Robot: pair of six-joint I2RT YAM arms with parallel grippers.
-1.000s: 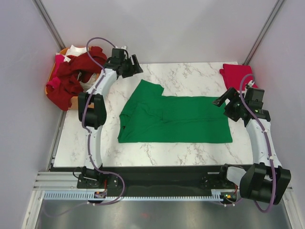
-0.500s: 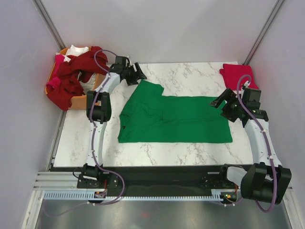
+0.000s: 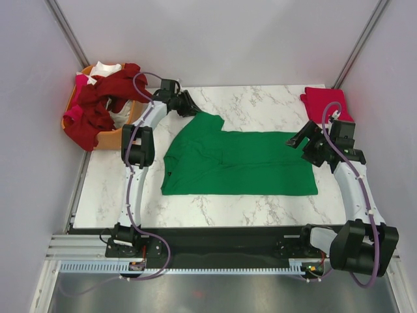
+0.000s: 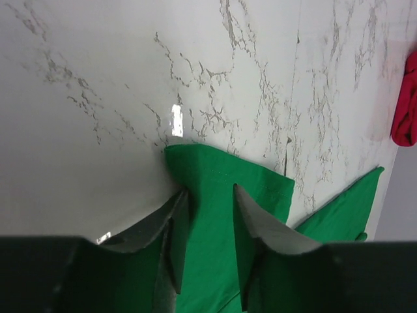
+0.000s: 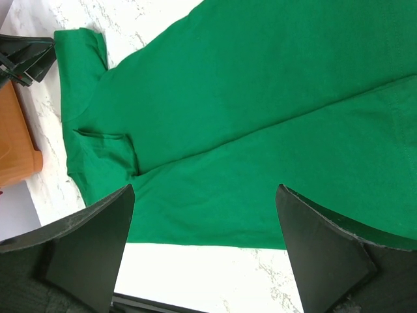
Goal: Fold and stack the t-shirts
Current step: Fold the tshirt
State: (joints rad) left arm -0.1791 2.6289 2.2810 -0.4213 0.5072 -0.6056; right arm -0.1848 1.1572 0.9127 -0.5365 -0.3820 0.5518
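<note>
A bright green t-shirt [image 3: 241,163] lies flat across the middle of the marble table [image 3: 260,104], one sleeve pointing to the back left. My left gripper [image 3: 189,107] is down at that sleeve. In the left wrist view its fingers [image 4: 210,189] straddle the sleeve of the green t-shirt [image 4: 267,189], narrowed but still apart, with cloth lying between them. My right gripper [image 3: 301,143] hovers wide open over the shirt's right end. From the right wrist, the right gripper [image 5: 205,187] shows nothing between its fingers above the green t-shirt [image 5: 247,98].
A folded bright red t-shirt [image 3: 322,101] sits at the back right corner. An orange basket [image 3: 107,137] off the table's back left holds a heap of dark red, pink and white shirts [image 3: 98,107]. Grey walls close in both sides.
The left gripper came down from near the basket onto the green sleeve, and its jaws narrowed. The right gripper shifted slightly towards the middle of the table.
</note>
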